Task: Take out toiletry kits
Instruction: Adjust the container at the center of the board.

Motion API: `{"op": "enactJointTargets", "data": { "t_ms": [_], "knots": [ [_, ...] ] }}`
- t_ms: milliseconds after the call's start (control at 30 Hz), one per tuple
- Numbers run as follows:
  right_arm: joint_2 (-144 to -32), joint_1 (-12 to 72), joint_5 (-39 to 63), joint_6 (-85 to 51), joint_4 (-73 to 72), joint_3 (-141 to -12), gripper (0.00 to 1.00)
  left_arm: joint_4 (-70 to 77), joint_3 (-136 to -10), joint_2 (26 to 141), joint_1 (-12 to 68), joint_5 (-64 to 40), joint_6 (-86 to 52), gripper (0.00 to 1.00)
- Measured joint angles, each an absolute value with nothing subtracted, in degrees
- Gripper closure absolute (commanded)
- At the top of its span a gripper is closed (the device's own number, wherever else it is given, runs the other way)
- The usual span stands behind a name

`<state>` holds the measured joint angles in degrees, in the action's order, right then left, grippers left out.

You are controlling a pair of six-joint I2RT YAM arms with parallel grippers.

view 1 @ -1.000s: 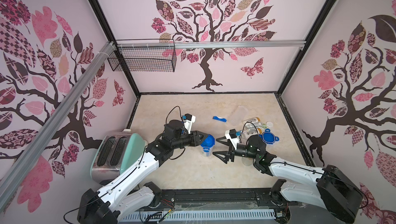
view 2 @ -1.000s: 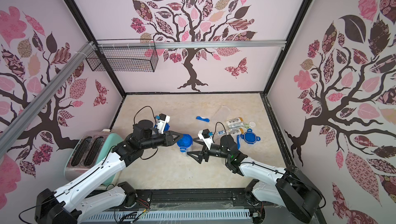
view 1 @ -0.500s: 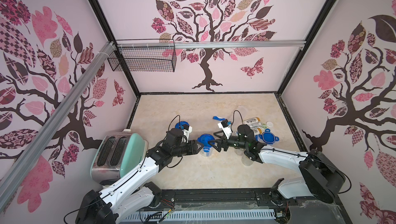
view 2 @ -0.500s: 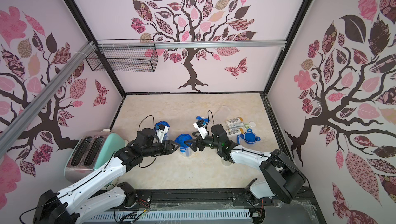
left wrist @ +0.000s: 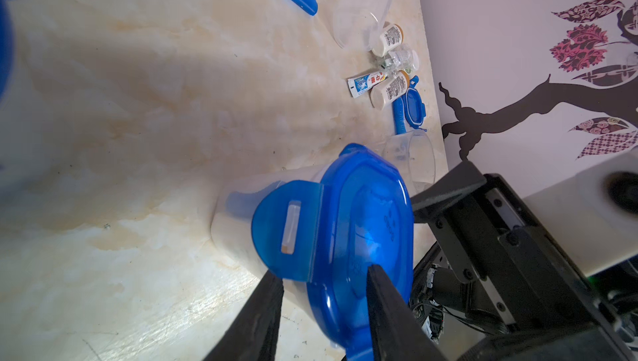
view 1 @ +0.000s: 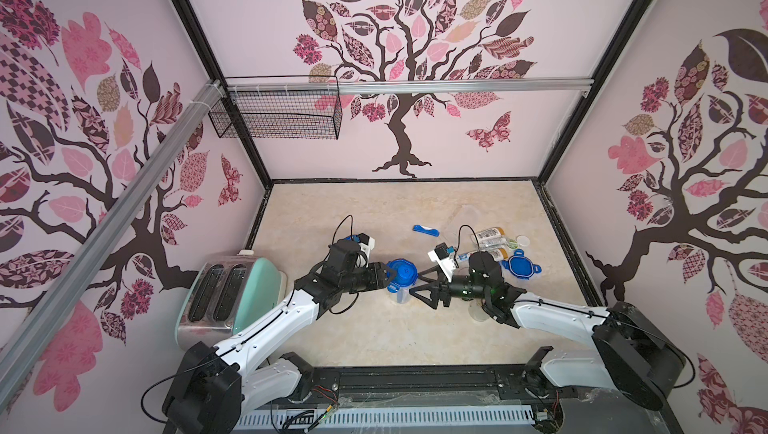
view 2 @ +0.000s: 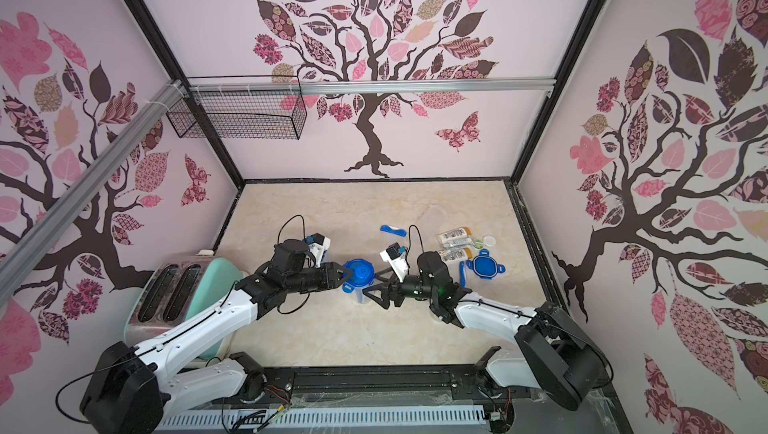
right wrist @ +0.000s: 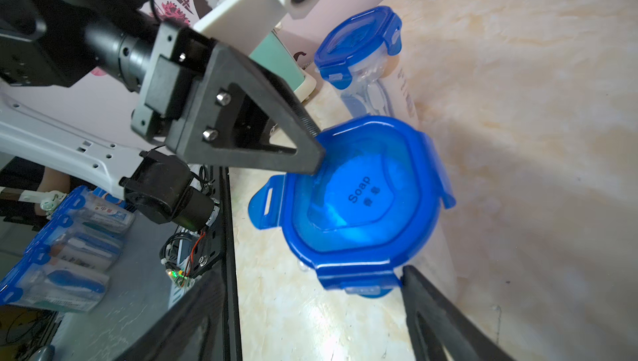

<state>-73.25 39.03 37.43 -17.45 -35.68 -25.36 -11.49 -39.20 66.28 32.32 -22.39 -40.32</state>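
Note:
A clear jar with a blue clip lid (view 1: 401,275) (right wrist: 359,197) stands mid-table. Its contents are hard to make out. My left gripper (view 1: 390,276) (left wrist: 324,278) is open at the jar's left side, with one fingertip (right wrist: 310,164) on the lid top and the other beside a raised clip flap (left wrist: 286,231). My right gripper (view 1: 414,284) (right wrist: 310,276) is open wide at the jar's right side, one finger by a lid clip. Loose kit items lie at the back right: two tan-capped bottles (view 1: 488,236), a toothpaste tube (left wrist: 366,83), a toothbrush (view 1: 426,229) and a small tub (view 1: 523,240).
A loose blue lid (view 1: 519,266) and two empty clear jars (left wrist: 362,7) (left wrist: 411,159) lie near the kit items. Another closed jar (right wrist: 359,45) stands behind my left wrist. A mint toaster (view 1: 224,290) sits at the left edge, and a wire basket (view 1: 282,114) hangs on the back wall.
My right arm swung toward the far side of the jar and came back to its right side, jaws slightly narrower. My left gripper stayed at the lid. The jar has not moved.

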Motion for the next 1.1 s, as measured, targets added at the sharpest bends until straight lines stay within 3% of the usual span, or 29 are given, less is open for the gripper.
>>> {"op": "enactJointTargets", "data": {
  "t_ms": [500, 1100],
  "knots": [
    [-72.2, 44.6, 37.9, -20.3, -38.2, -23.6, 0.16, -3.4, -39.9, 71.9, 31.5, -24.2, -40.1, 0.61],
    [-76.9, 45.6, 38.6, -24.1, -42.9, -23.6, 0.13, -1.5, -41.2, 74.9, 31.5, -25.4, -39.2, 0.57]
  ]
}}
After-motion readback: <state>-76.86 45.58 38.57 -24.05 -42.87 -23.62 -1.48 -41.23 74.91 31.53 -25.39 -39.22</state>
